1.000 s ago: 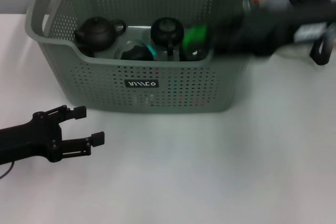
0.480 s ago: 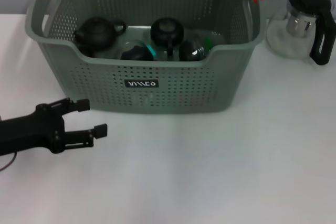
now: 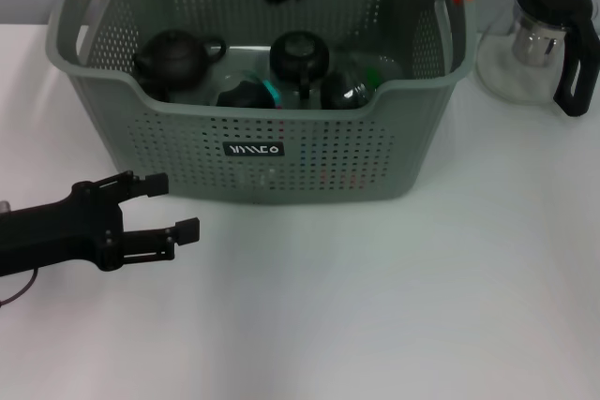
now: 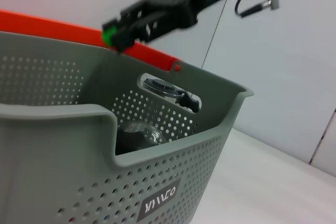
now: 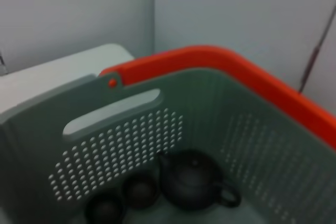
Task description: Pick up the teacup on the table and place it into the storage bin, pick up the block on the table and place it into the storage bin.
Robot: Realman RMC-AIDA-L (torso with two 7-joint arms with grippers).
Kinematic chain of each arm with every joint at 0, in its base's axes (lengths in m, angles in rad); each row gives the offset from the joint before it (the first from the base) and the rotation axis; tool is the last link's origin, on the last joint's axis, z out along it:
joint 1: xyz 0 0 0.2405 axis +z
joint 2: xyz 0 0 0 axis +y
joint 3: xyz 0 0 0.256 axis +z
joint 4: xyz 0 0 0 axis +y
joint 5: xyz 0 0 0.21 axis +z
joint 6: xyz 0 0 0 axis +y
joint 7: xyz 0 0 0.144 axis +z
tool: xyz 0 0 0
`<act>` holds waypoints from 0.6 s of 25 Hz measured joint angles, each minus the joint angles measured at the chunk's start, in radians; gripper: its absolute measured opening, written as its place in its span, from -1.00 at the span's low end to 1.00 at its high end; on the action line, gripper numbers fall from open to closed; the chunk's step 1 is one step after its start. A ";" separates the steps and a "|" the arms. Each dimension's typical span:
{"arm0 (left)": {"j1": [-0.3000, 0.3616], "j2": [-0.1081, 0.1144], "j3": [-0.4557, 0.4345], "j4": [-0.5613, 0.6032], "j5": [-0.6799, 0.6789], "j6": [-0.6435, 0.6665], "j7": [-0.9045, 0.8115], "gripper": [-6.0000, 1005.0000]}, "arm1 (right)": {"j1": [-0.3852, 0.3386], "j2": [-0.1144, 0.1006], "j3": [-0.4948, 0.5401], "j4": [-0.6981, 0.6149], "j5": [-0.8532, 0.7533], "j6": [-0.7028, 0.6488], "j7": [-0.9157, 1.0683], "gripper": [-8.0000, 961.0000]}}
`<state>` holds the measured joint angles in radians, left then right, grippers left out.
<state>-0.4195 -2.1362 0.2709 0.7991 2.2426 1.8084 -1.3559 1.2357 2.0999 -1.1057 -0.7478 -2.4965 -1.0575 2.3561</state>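
Matte black left arm, forked black tool (image 3: 169, 205), black right arm with green-tipped tool (image 4: 116, 31)

White table (image 3: 375, 306) carried storage bin (image 3: 281, 152) at back centre; glass jug (image 3: 539, 39) with black lid, handle stood just beside bin's right end.

Head overhead, wrists probably close; shared storage bin (image 3: 309, 161).

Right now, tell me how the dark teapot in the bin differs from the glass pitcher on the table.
The dark teapot is opaque and matte; the glass pitcher is clear with a black lid and handle. The teapot sits inside the storage bin; the pitcher stands on the table beside the bin's right end. Both stand upright.
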 joint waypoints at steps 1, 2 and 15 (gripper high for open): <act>0.001 -0.001 0.000 0.000 0.000 0.000 0.000 0.84 | 0.002 0.001 -0.015 0.016 0.008 0.010 -0.008 -0.01; 0.003 -0.001 -0.001 0.000 0.000 0.000 0.000 0.84 | 0.002 0.001 -0.036 0.021 0.015 0.017 -0.015 0.01; 0.008 -0.001 -0.005 0.001 -0.047 0.013 0.001 0.83 | -0.349 -0.003 -0.084 -0.438 0.576 -0.035 -0.218 0.55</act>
<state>-0.4117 -2.1373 0.2664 0.8001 2.1954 1.8215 -1.3551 0.8867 2.0969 -1.1893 -1.1857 -1.9201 -1.0923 2.1378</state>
